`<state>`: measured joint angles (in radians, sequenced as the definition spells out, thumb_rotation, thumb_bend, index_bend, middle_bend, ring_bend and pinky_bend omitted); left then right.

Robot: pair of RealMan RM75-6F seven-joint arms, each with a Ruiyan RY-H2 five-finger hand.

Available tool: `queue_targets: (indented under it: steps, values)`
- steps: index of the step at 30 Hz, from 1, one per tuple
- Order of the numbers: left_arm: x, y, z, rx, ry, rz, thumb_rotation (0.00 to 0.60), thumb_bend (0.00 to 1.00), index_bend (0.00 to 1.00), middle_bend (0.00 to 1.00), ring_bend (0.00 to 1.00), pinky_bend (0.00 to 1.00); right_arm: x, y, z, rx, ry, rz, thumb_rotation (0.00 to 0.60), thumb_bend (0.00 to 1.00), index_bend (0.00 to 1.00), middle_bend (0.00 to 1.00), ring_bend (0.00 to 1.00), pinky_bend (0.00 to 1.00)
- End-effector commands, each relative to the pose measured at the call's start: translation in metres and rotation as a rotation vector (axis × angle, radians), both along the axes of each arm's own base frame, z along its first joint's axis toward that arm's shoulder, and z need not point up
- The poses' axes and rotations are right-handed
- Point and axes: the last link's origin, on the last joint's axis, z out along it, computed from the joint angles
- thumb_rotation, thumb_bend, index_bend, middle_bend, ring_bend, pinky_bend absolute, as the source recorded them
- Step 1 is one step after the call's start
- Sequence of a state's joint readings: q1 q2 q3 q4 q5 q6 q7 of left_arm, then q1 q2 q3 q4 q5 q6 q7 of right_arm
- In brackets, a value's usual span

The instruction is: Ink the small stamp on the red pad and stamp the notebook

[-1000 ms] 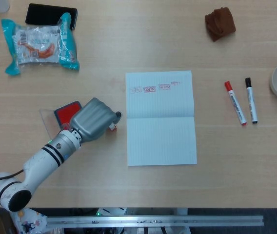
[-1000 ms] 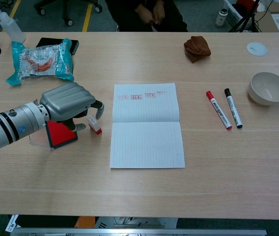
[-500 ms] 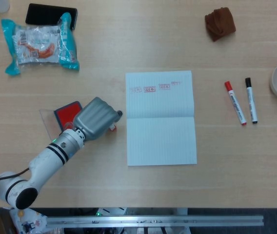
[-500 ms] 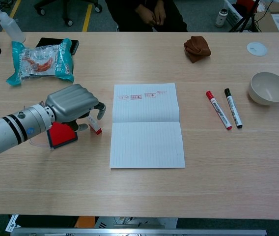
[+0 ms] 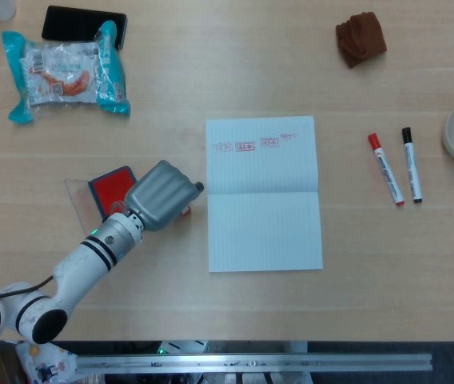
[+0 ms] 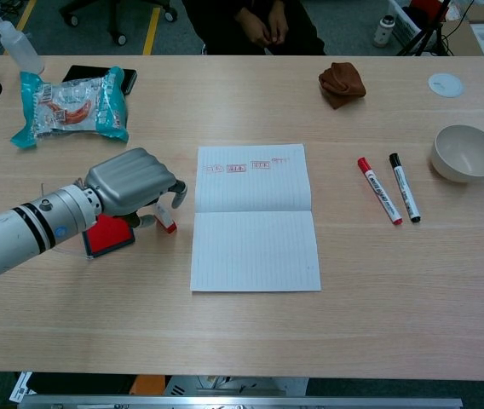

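Left hand: the left hand [image 6: 133, 181] hangs knuckles-up over the right edge of the red pad [image 5: 109, 186], its fingers curled down around the small stamp [image 6: 164, 216]. The chest view shows fingertips apart around the stamp's white body, so I judge it not yet held, though the gap itself is partly hidden under the palm.

Small stamp: it stands upright, red base down, on the bench [image 6: 250, 332], in the gap between the pad and the left edge of the notebook [image 6: 255, 223]. It sits close to both, waiting to be grasped.

Red pad: it lies open with its clear lid folded out to the left, face up so the stamp can be pressed straight down.

Notebook: it lies open flat in the middle of the bench, with a row of red stamp marks [image 5: 256, 144] already along the top of the upper page; the lower page is blank.

Right hand: not seen in either view.

Change: over the last second the hand has crept toward the notebook, uncovering more of the pad, and the forearm has swung with it. The stamp has barely shifted and the notebook has not moved.
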<state>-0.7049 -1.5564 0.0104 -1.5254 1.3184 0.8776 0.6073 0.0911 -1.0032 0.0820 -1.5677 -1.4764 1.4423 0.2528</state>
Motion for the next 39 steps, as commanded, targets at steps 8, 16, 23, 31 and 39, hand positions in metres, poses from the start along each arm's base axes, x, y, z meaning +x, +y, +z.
queue_targets:
  steps: [8, 16, 23, 31, 39]
  values:
    - [0.000, -0.002, -0.006, 0.009, 0.020, -0.011, 0.600, 0.25, 0.45, 1.00, 1.00, 1.00, -0.002, 0.002, 0.002, -0.005, 0.000, -0.004, 0.600, 0.29, 0.40, 0.39, 0.32, 0.38]
    - [-0.002, -0.002, -0.009, 0.025, 0.032, -0.019, 0.600, 0.25, 0.45, 1.00, 1.00, 1.00, -0.003, 0.003, 0.002, -0.006, 0.000, -0.008, 0.600, 0.29, 0.40, 0.39, 0.32, 0.38]
    - [-0.005, -0.002, -0.011, 0.037, 0.046, -0.023, 0.600, 0.25, 0.46, 1.00, 1.00, 1.00, -0.003, 0.003, 0.002, -0.003, 0.000, -0.009, 0.600, 0.29, 0.40, 0.39, 0.32, 0.38]
    - [-0.006, -0.005, -0.011, 0.050, 0.050, -0.030, 0.600, 0.25, 0.46, 1.00, 1.00, 1.00, -0.003, 0.004, 0.002, -0.003, 0.001, -0.011, 0.600, 0.29, 0.40, 0.39, 0.32, 0.38]
    - [-0.006, -0.006, -0.013, 0.059, 0.056, -0.042, 0.600, 0.25, 0.46, 1.00, 1.00, 1.00, -0.004, 0.005, 0.002, -0.004, 0.001, -0.014, 0.600, 0.29, 0.40, 0.39, 0.32, 0.38]
